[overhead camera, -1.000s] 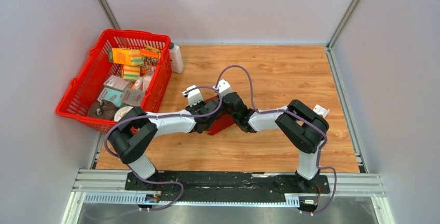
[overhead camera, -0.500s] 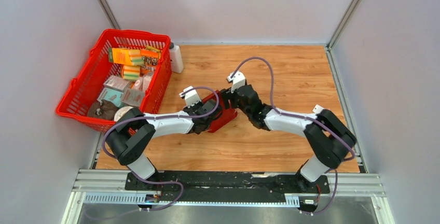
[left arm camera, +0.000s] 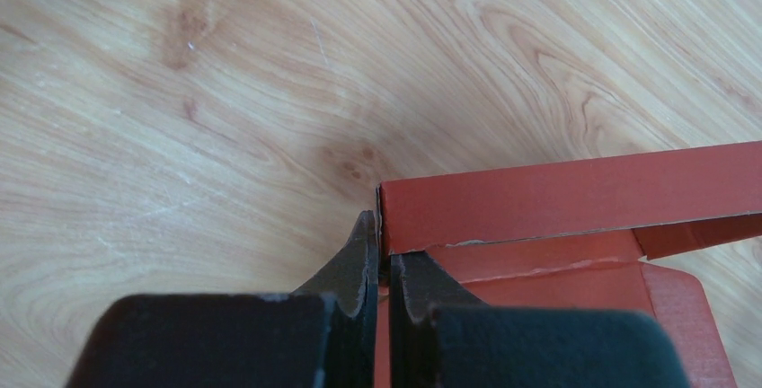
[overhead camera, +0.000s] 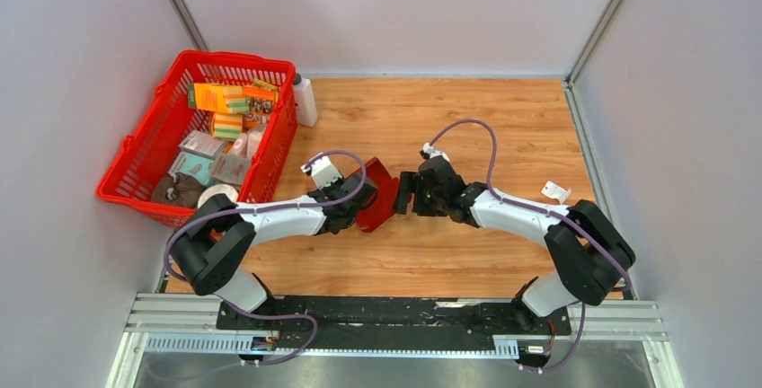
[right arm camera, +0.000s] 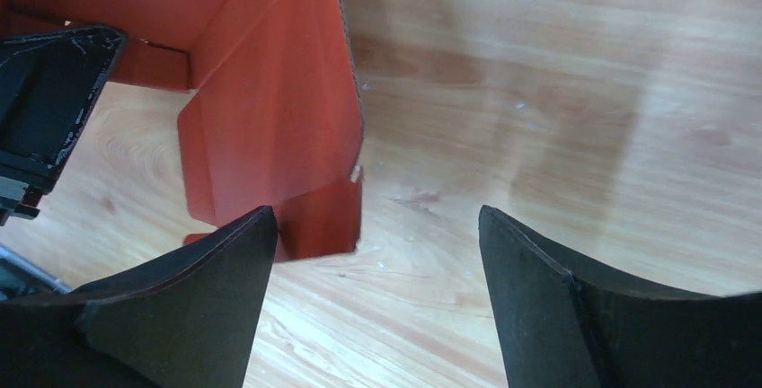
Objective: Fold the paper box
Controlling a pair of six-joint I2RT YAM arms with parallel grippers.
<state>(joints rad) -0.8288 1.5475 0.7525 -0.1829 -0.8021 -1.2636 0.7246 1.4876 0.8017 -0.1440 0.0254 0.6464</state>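
A moment ago my right jaws were pressed shut, right up against the paper box (overhead camera: 378, 192) and close to my other arm. Now they have let go. They are spread wide and have moved back to the right. They sit just beside the box, with one red wall in front of them.

My left jaws have not changed. They are pressed together and pinching the thin edge of one red wall, the same as before.

The box is in the middle of the desk (overhead camera: 503, 127), between my two arms. Some walls are standing up, but it is open and a flap hangs loose near the bottom. It is not a finished box yet.

I think this means one fold is done and my right jaws are free to go for the next flap. Only one side holds the box now, so it could tip or a wall could pop back out. I should move gently.
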